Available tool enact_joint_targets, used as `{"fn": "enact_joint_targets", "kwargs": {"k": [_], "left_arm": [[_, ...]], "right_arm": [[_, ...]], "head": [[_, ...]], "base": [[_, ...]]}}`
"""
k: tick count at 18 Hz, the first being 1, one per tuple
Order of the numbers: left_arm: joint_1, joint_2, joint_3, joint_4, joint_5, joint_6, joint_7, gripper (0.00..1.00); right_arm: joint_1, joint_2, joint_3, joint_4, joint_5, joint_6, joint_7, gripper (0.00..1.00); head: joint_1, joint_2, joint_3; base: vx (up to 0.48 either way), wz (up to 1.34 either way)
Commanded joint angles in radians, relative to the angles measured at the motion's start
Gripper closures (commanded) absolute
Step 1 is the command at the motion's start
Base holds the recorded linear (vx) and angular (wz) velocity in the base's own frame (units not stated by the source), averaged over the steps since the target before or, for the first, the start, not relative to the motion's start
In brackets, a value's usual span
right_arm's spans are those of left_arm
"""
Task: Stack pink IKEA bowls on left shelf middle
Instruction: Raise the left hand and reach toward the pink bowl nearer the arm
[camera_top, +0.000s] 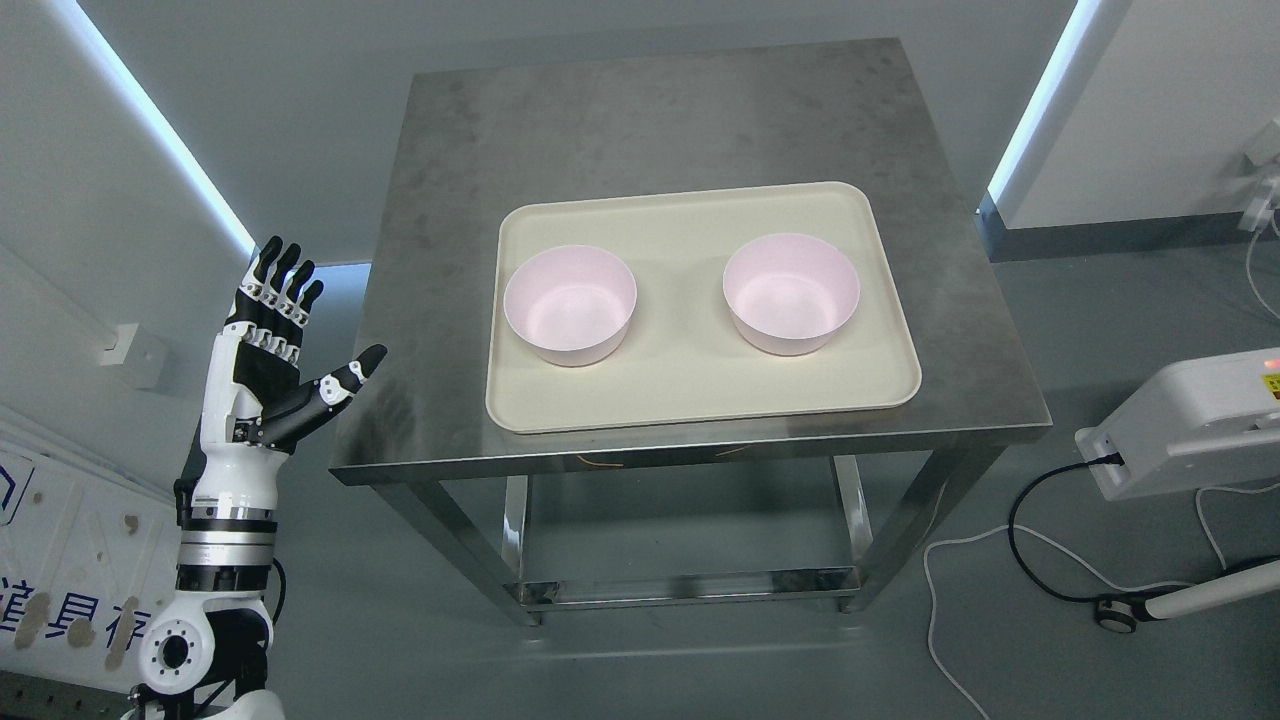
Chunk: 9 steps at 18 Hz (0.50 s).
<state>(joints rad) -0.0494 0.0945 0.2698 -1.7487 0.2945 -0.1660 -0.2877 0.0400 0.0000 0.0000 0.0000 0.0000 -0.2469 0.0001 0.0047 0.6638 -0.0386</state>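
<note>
Two pink bowls stand upright and apart on a cream tray (700, 390) on a steel table. The left bowl (570, 305) is near the tray's left edge, the right bowl (791, 293) toward its right side. My left hand (300, 340) is raised beside the table's left edge, well left of the tray, fingers spread upward and thumb pointing toward the table, holding nothing. The right arm is out of the picture.
The steel table (640, 120) has a lower crossbar (690, 585) between its legs. A white device (1190, 420) with black and white cables lies on the floor at the right. A wall runs along the left behind my hand.
</note>
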Motion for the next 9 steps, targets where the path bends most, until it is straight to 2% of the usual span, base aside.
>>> {"fn": "enact_joint_targets", "kwargs": {"k": [1,6,7,9], "left_arm": [[0.0,-0.002,0.008,-0.003,0.0,-0.001,-0.001,0.0],[-0.032,0.008,-0.003,0.0,0.0,0.0,-0.002,0.0],[-0.071,0.022,-0.018,0.003,0.0,0.0,-0.008,0.0],[-0.182,0.1,-0.101,0.047,-0.023,0.016,-0.095,0.02]], "right_arm": [[0.0,-0.017,-0.005,-0.017,-0.002,0.0,0.0,0.0],[0.0,-0.017,-0.005,-0.017,-0.002,0.0,0.0,0.0],[0.0,-0.017,-0.005,-0.017,-0.002,0.0,0.0,0.0],[0.0,-0.017,-0.005,-0.017,-0.002,0.0,0.0,0.0]], "head": [[0.0,0.0,0.0],[0.0,0.0,0.0],[0.0,0.0,0.0],[0.0,0.0,0.0]], "base": [[0.0,0.0],[0.0,0.0],[0.0,0.0],[0.0,0.0]]}}
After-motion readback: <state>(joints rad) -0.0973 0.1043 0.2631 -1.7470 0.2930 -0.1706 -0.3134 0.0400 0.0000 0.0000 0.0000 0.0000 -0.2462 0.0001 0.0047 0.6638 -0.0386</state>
